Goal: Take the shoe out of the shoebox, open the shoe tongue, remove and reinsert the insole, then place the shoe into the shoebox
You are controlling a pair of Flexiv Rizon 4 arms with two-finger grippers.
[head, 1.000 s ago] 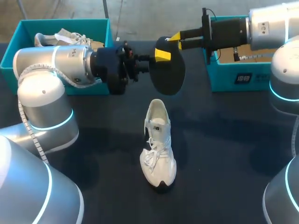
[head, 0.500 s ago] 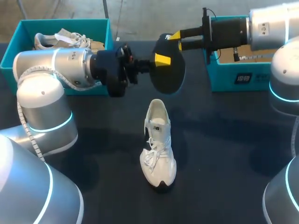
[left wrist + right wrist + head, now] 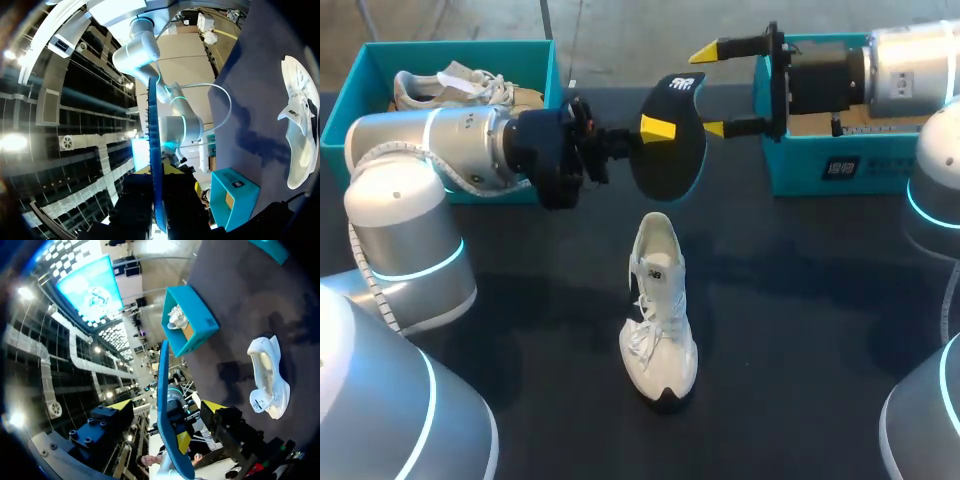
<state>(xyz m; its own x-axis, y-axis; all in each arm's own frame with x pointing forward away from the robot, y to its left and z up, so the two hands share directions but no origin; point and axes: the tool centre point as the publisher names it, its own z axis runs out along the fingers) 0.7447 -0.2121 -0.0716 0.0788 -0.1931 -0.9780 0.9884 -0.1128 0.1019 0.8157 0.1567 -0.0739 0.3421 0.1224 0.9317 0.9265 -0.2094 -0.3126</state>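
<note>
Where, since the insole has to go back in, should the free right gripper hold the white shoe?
Probably the laced forefoot of the white shoe, pinched across its sides from above. It stands upright on its sole with the heel opening facing up; holding there leaves that opening free for the insole held by the left gripper.
</note>
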